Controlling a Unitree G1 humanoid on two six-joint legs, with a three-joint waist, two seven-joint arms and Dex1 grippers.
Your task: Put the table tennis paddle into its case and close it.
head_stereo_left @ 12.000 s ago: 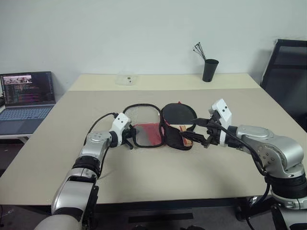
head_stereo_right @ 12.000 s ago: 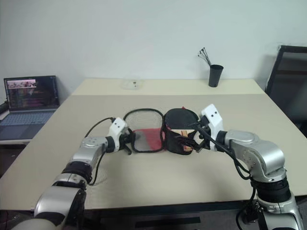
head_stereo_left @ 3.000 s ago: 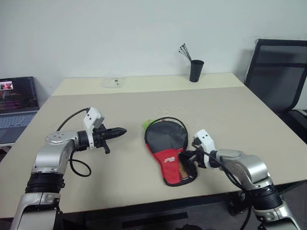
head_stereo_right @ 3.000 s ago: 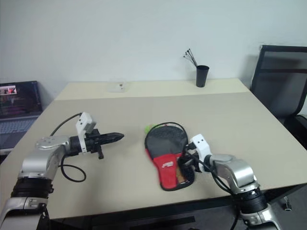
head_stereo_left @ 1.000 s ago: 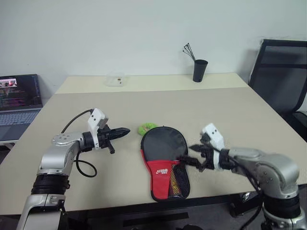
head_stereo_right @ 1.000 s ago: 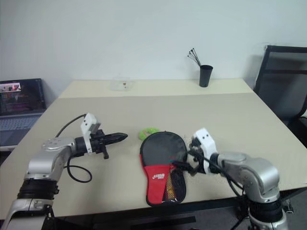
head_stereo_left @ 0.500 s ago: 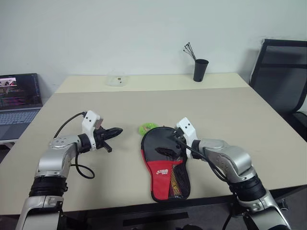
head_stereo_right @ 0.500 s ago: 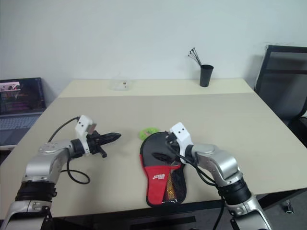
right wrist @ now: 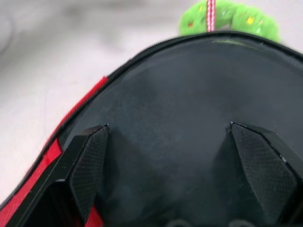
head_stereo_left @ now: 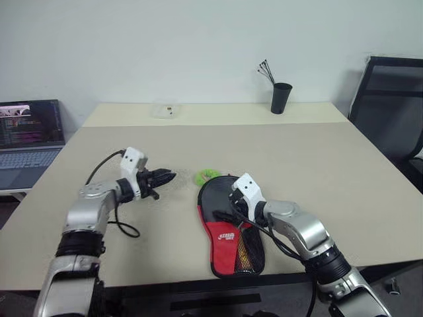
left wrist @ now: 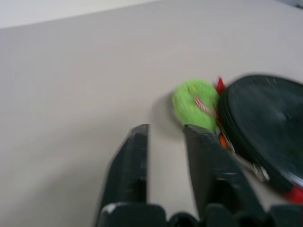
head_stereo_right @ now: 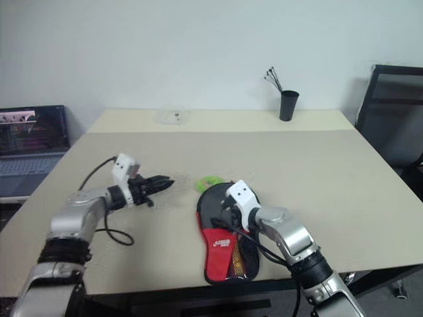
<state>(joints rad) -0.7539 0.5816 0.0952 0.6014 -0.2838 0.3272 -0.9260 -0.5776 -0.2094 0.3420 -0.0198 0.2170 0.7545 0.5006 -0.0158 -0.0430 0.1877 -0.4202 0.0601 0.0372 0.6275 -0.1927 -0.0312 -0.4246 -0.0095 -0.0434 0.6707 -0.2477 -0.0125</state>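
My right tool [head_stereo_right: 225,212] rests spread wide on the case [head_stereo_left: 228,228] at worktop centre; the left tool [head_stereo_left: 165,176], parted and empty, aims at three o'clock toward the green pull [left wrist: 195,105]. A grab could drag the case, leaving it unzipped.

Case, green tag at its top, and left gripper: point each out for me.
case [head_stereo_left: 221,195], left eye view, black round face.
green tag [left wrist: 194,104], left wrist view, middle of the fuzzy green piece.
left gripper [left wrist: 165,137], left wrist view, between its fingertips.
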